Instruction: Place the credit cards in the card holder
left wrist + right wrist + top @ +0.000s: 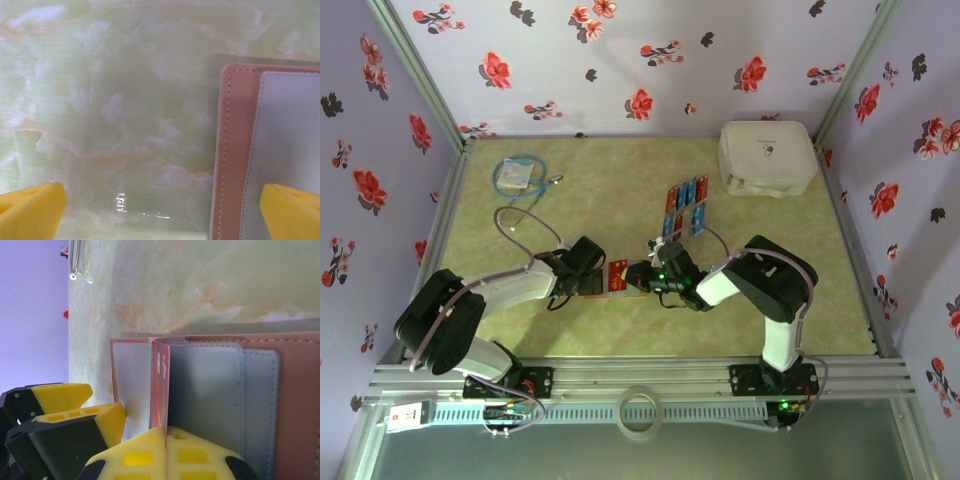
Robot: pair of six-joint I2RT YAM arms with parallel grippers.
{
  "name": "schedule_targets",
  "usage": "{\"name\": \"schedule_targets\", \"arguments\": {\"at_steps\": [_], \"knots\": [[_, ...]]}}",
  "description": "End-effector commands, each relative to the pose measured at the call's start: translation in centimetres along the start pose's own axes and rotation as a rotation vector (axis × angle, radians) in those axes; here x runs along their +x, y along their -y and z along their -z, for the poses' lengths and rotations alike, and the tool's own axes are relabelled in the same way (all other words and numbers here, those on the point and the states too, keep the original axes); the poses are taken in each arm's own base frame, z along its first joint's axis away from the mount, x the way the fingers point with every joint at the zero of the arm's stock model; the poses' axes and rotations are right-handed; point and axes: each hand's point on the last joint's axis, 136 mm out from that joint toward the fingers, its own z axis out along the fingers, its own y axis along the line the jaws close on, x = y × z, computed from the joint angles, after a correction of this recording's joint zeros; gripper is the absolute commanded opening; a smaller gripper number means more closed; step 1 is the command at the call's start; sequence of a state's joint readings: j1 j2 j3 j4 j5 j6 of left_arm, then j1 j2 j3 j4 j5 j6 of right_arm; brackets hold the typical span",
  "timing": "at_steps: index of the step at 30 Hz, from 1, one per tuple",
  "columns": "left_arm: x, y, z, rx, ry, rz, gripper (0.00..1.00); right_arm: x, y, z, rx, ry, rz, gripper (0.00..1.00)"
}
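The right tool (166, 432) is pinched tight on a red credit card (161, 385), held edge-on over the pale grey pockets of the open card holder (295, 405) on the tabletop (100, 100). The left tool (162, 212) is spread wide, straddling the holder's edge. The remaining cards (686, 207) lie in rows farther back.

Left arm (490, 288), right arm (765, 285): black joints, white links, grey cable loops. End effector fingers (195, 457) yellow, square pockets, black mounts, small screws.
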State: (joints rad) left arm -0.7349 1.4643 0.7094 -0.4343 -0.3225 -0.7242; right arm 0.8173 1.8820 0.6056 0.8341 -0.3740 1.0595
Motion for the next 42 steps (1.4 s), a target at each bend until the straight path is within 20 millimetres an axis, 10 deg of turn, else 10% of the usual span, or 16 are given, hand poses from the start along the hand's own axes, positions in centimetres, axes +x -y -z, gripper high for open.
{"name": "schedule_targets", "arguments": {"at_steps": [1,42], "knots": [[0.3,-0.6,-0.1,-0.034,-0.001,-0.018,1.0,2.0,3.2,-0.5,0.109,-0.065,-0.054,0.02],[-1.4,-3.5,-0.3,-0.061,0.002,0.113,1.0,1.0,2.0,0.7,0.265,-0.077,0.095,0.61]]}}
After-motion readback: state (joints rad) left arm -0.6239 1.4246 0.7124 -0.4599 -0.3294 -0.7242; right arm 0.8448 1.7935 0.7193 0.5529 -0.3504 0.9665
